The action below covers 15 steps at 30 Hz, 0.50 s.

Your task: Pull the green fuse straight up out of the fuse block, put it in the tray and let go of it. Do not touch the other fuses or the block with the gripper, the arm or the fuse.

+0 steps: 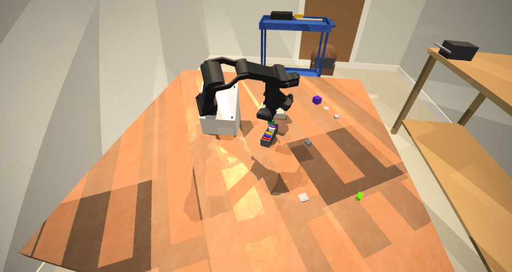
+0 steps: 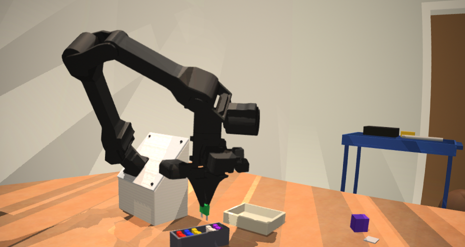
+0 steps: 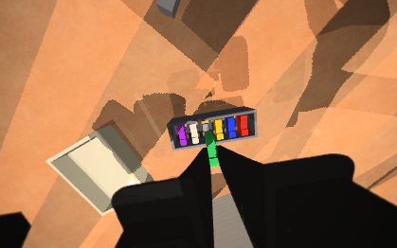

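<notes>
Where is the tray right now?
In the exterior view, the cream tray sits on the table just right of the fuse block, toward the purple cube.

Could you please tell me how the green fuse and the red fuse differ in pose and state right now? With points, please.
The green fuse (image 2: 204,209) (image 3: 212,150) is held in the hand (image 1: 270,120) (image 2: 204,205) (image 3: 211,150), while the red fuse (image 1: 265,138) (image 2: 180,233) (image 3: 243,125) is not. The green fuse hangs above the fuse block (image 1: 265,143) (image 2: 201,241) (image 3: 256,124) with its prongs showing, whereas the red fuse sits in an end slot, its prongs hidden. Neither fuse is in the tray (image 2: 266,229) (image 3: 75,182).
</notes>
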Each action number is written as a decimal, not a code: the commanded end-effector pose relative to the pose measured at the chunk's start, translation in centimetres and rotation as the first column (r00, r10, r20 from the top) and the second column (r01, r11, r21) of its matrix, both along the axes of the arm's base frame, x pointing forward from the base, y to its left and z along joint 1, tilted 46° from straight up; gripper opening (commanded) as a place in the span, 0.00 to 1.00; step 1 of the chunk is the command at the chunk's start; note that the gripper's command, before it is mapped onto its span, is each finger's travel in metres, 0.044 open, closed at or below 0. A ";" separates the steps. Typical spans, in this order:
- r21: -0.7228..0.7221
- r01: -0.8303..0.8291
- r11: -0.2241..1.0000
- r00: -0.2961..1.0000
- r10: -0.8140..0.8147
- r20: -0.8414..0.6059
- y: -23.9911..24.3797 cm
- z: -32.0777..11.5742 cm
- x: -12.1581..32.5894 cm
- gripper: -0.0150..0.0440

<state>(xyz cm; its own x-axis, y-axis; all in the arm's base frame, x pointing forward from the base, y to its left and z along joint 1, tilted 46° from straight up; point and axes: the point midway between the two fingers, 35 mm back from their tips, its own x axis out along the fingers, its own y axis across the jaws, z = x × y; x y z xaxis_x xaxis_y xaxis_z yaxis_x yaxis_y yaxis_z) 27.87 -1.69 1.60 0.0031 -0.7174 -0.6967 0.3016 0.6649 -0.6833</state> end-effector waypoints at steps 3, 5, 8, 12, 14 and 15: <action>0.010 -0.004 1.000 1.000 0.004 0.004 1.8 -1.2 0.8 0.25; 0.013 -0.005 1.000 1.000 0.005 0.004 2.6 -1.8 1.0 0.25; 0.016 -0.006 1.000 1.000 0.006 0.005 3.7 -2.8 1.4 0.25; 0.020 -0.007 1.000 1.000 0.007 0.005 5.3 -4.1 1.7 0.25; 0.021 -0.007 1.000 1.000 0.007 0.005 6.0 -4.9 1.8 0.25; 0.022 -0.007 1.000 1.000 0.007 0.005 6.4 -5.2 1.9 0.25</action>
